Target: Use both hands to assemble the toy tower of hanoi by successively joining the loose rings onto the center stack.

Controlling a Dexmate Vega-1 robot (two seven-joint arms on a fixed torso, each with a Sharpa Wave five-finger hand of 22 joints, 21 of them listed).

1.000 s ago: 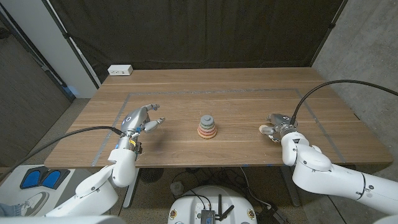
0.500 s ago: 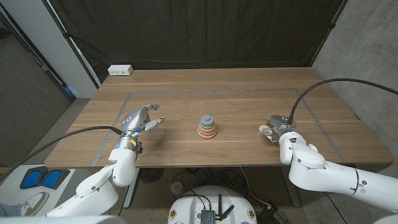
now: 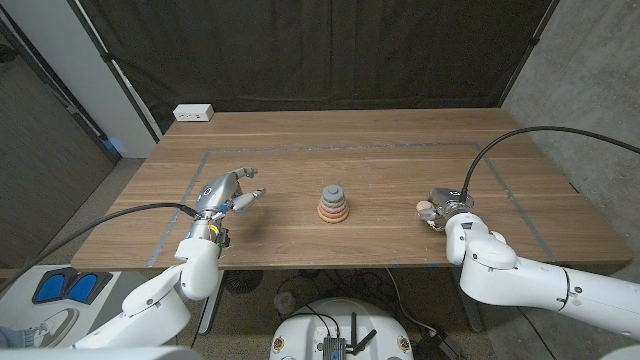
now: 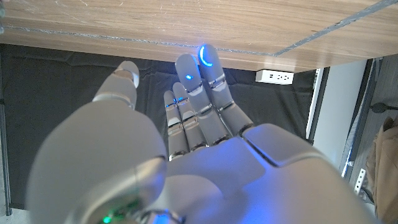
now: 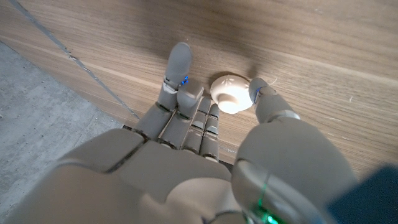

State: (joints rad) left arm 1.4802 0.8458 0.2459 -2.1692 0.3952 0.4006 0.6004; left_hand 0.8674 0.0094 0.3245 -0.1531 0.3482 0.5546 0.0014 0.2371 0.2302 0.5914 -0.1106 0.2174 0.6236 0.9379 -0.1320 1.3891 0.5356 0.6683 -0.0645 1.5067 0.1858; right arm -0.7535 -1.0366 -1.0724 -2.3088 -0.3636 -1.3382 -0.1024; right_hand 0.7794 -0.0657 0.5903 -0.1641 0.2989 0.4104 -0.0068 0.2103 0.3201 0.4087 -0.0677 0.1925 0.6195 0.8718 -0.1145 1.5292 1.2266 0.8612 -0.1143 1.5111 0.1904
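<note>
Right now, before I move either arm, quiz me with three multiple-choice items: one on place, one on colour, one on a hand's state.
1. Where is the stack?
A. table centre
B. far left corner
C. under the right hand

2. What colour is the loose piece by the right hand?
A. black
B. cream
C. bright green

3. The left hand is:
A. holding a ring
B. open, empty
C. gripping the stack

Answers: 1 A, it stands midway between both hands. 2 B, the right wrist view shows it pale. 3 B, fingers apart, nothing in them.
</note>
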